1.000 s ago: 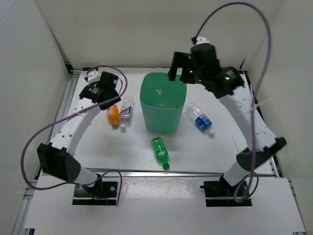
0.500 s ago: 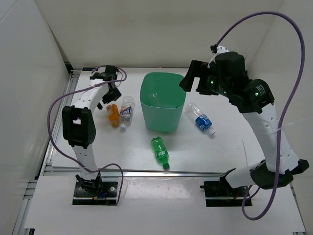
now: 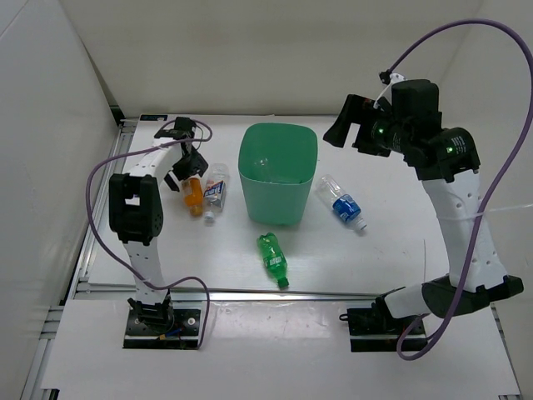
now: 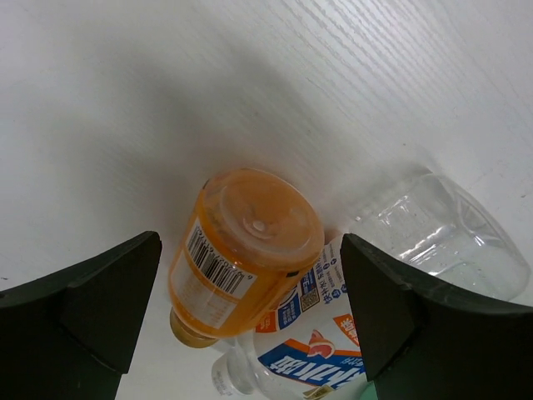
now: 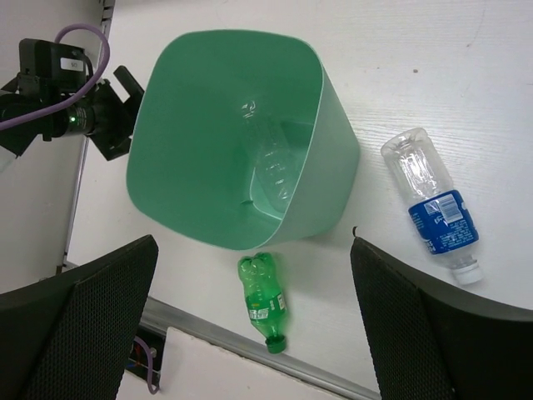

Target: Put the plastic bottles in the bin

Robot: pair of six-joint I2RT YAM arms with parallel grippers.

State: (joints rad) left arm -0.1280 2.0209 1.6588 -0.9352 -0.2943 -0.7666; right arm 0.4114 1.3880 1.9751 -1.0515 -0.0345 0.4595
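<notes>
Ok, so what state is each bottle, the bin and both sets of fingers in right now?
Bin: upright, clear bottle inside.
Green bottle: lying on table.
Orange bottle: lying, ungripped.
Blue-label bottle beside it: lying.
Blue-label bottle right of bin: lying.
Left fingers: open, over orange bottle.
Right fingers: open, empty.

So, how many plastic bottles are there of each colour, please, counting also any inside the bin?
green bottle: 1
orange bottle: 1
clear bottles with blue labels: 2, left one, right one
plain clear bottle, lying in the bin: 1
Total: 5
</notes>
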